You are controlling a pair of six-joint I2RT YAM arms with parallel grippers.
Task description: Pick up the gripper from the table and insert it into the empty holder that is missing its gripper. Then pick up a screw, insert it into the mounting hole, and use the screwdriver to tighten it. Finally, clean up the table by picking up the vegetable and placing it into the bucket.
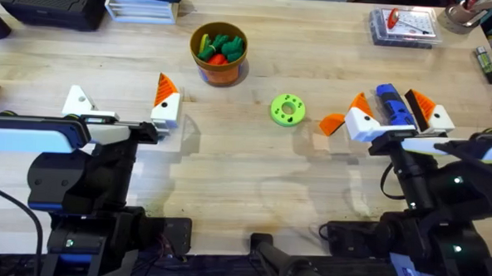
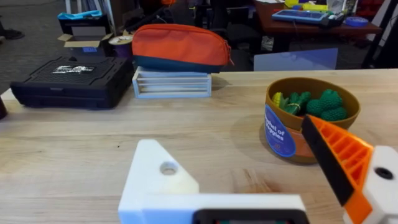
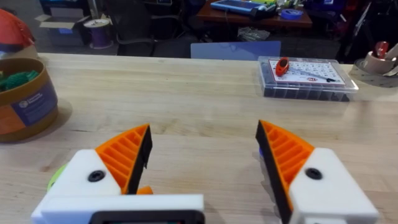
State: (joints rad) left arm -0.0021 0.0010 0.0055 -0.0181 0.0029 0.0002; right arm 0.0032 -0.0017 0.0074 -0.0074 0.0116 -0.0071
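The orange wedge gripper (image 1: pixel 333 123) lies on the table just left of my right gripper (image 1: pixel 391 103). My right gripper (image 3: pixel 204 134) is open and both its fingers carry orange pads. The blue screwdriver (image 1: pixel 390 105) shows between those fingers in the overhead view; I cannot tell whether it touches them. My left gripper (image 1: pixel 123 106) (image 2: pixel 236 143) is open and holds nothing. One of its fingers is the bare white holder (image 1: pixel 79 102) (image 2: pixel 158 177) with an open mounting hole. The orange-brown bucket (image 1: pixel 219 66) (image 2: pixel 280 134) holds green toy vegetables (image 1: pixel 230 44) and a red one. No screw can be made out.
A flat bright-green disc (image 1: pixel 287 109) with holes sits between the bucket and the right gripper. Along the far edge are a black case (image 1: pixel 48 0), a red pouch on a clear tray (image 2: pixel 180 43) and a clear parts box (image 1: pixel 403 28) (image 3: pixel 308 78).
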